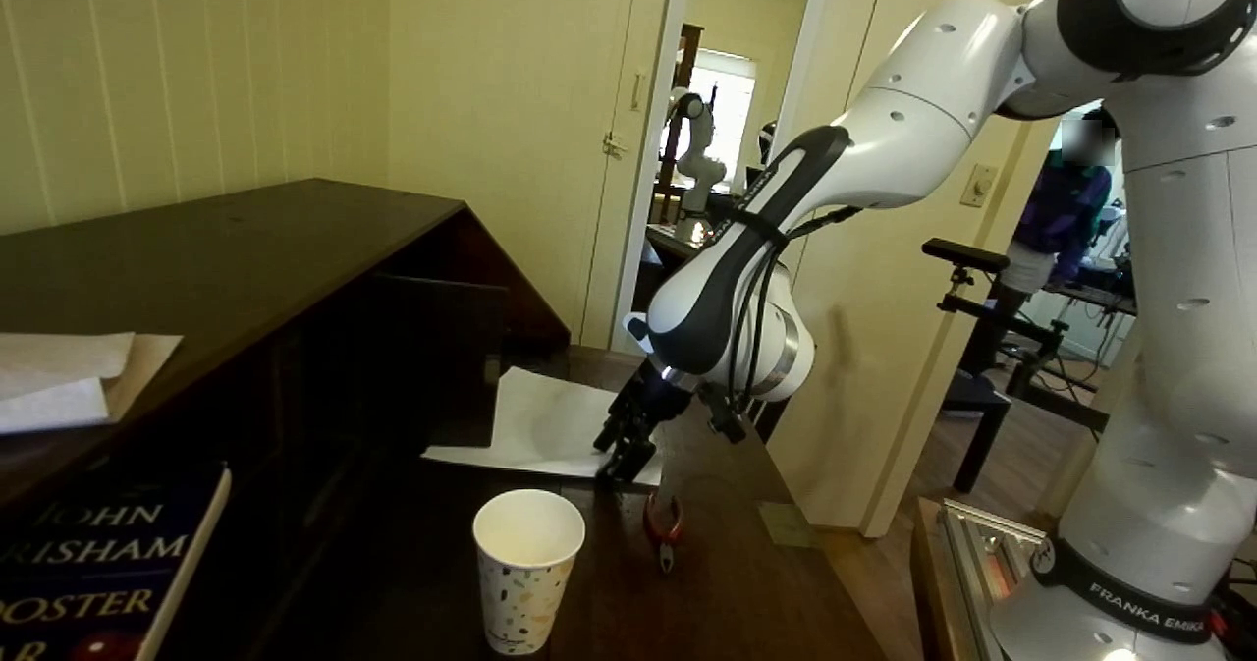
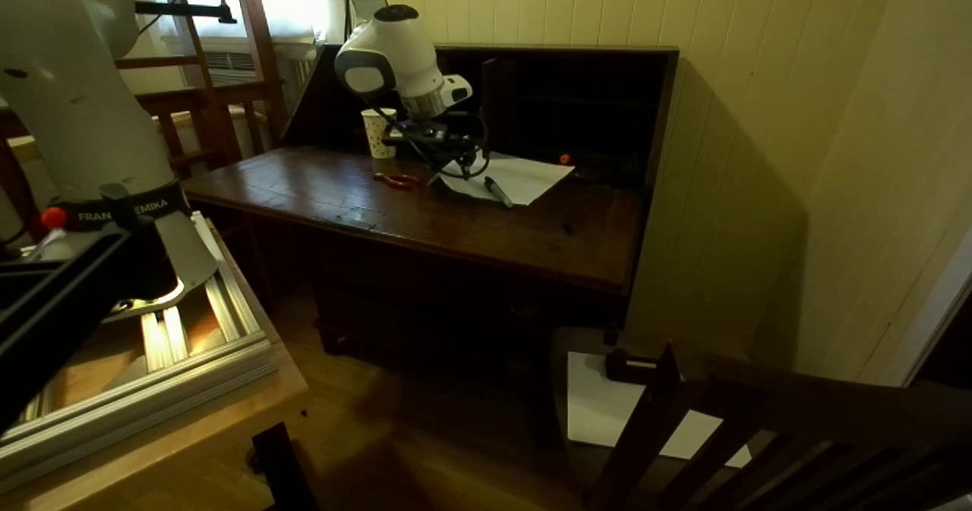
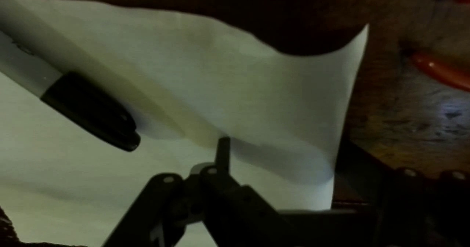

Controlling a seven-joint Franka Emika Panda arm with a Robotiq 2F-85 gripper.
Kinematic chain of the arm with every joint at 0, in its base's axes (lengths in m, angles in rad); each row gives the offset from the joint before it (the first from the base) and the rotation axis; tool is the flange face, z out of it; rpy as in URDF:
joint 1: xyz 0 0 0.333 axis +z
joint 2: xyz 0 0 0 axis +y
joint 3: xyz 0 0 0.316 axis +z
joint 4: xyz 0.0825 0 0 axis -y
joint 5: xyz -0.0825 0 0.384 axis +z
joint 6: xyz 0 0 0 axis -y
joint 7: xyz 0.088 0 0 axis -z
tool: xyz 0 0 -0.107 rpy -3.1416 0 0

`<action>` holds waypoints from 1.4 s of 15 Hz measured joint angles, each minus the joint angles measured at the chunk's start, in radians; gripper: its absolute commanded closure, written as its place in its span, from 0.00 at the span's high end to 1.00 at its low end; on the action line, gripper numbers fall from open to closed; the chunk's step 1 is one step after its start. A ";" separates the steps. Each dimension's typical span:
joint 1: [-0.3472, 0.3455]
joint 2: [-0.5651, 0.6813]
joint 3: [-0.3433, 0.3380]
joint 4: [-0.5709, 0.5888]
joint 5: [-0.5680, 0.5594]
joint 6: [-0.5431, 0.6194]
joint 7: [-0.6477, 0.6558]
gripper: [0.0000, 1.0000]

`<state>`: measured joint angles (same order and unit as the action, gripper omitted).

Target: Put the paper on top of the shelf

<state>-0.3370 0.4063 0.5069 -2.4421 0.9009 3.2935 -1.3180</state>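
Wooden cabinet (image 1: 226, 239): the shelf of the task, is filling the left of the frame in an exterior view; its broad, flat, dark brown top is bearing folded papers (image 1: 59, 361) near the lower left.
Worktop (image 2: 304, 192): scuffed dark wood, is catching a sheen left of centre in an exterior view and is carrying the sheet, lower than the cabinet top.
White sheet (image 1: 555, 415): is lying on the worktop, mid-frame in both exterior views; thin and floppy, it is curling up at one corner, upper right of the wrist view.
Hand (image 1: 607, 461): is standing spread across one edge of the sheet, one finger over the paper, the other beyond it at lower right of the wrist view; nothing seems pinched. The step appears to be setting up the grasp; the next move is probably calling for catching that edge, then raising it above the cabinet top.
Paper cup (image 1: 530, 582): tapering, speckled, is standing upright at lower centre.
Pliers (image 1: 666, 543): red-handled, are lying near the sheet.
Marker (image 3: 90, 109): black-capped, smooth, is lying on the sheet, likely to roll once that is tilting.
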 measured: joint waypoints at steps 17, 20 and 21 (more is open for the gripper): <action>0.185 -0.191 -0.286 -0.127 -0.246 -0.337 0.182 0.06; 0.192 -0.249 -0.298 -0.135 -0.274 -0.419 0.198 0.01; 0.193 -0.271 -0.301 -0.138 -0.285 -0.437 0.207 0.00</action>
<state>-0.1445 0.1357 0.2062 -2.5805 0.6161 2.8567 -1.1115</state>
